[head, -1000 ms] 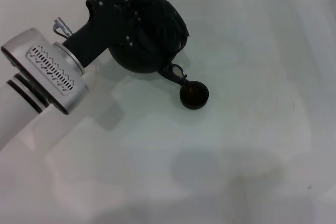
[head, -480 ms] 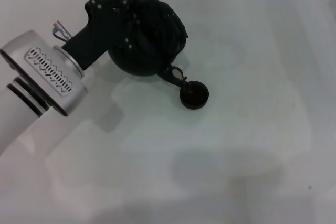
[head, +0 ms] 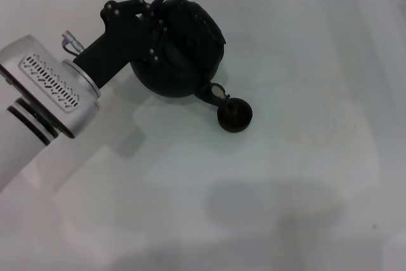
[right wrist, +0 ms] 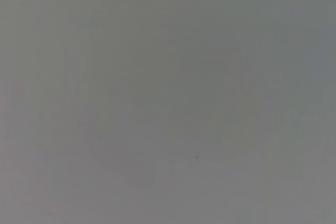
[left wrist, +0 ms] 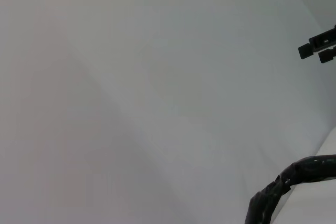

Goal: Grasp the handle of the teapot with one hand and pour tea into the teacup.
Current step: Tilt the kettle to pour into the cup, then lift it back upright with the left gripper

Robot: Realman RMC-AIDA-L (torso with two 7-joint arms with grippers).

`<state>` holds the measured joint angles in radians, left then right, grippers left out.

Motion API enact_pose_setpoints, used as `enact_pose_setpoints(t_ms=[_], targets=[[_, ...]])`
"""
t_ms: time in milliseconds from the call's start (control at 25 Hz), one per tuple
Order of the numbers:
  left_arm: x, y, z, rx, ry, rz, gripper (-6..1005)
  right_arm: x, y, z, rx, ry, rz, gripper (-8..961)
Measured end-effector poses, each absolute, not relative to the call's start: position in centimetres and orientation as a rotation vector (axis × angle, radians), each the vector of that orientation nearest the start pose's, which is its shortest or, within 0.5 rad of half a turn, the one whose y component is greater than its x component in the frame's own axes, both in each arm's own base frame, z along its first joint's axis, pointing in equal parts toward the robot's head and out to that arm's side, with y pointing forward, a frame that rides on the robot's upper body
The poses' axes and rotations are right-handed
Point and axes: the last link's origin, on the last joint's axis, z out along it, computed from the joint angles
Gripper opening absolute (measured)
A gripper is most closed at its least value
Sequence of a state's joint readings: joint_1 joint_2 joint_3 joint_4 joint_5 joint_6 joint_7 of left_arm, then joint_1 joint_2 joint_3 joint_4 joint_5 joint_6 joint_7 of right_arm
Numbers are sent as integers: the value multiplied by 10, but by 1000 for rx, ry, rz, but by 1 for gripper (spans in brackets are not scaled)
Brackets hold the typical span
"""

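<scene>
Since a second ago the left arm has drawn back slightly and the teapot (head: 181,52) has tipped less steeply. The left gripper (head: 155,26) grips the handle (left wrist: 286,184) over the pot's top. The spout reaches from the gripper toward the teacup (head: 235,114), its tip at the cup's rim.

We count one teapot (head: 181,49), one teacup (head: 235,115) and one gripper (head: 149,26) on one table (head: 285,176).
</scene>
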<state>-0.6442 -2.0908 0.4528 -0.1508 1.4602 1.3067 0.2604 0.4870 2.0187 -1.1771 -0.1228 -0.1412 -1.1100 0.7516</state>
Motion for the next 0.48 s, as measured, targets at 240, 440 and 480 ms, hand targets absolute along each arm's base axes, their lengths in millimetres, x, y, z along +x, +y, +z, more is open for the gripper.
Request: enact_pose_setpoints(t_ms=[240, 440, 480], targets=[[-248, 328, -79, -2033, 159, -600, 107, 354, 361, 58, -1326, 882, 1041, 855], [-253, 324, -78, -1998, 90, -607, 107, 355, 359, 58, -1323, 883, 1042, 855], [-253, 324, -78, -1987, 66, -613, 107, 355, 359, 58, -1323, 883, 1042, 855]])
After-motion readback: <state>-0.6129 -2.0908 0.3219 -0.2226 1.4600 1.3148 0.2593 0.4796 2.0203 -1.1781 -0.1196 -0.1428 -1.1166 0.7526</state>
